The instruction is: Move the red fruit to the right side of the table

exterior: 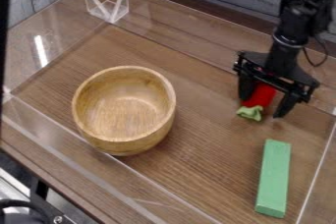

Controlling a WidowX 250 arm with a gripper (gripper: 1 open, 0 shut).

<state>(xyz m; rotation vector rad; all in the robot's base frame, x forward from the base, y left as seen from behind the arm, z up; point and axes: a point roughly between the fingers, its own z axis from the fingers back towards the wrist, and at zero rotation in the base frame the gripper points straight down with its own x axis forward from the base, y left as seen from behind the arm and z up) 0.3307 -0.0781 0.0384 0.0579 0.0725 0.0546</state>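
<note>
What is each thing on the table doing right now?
Hand: open, pointing down, fingers either side of the fruit.
Fruit: lying on the table, right side, leafy end toward the bowl.
Bowl: upright, empty.
Green block: lying flat near the right wall.

1. A single view looks down at a slant from above, off the near-left corner of the worktop [197,71].
2. It faces across toward the far right, where the arm [300,17] comes down into frame.
3. It sits fairly close: the clear walls [79,33] fill most of the picture.
4. A dark edge at far left is perhaps part of the camera's stand.
</note>
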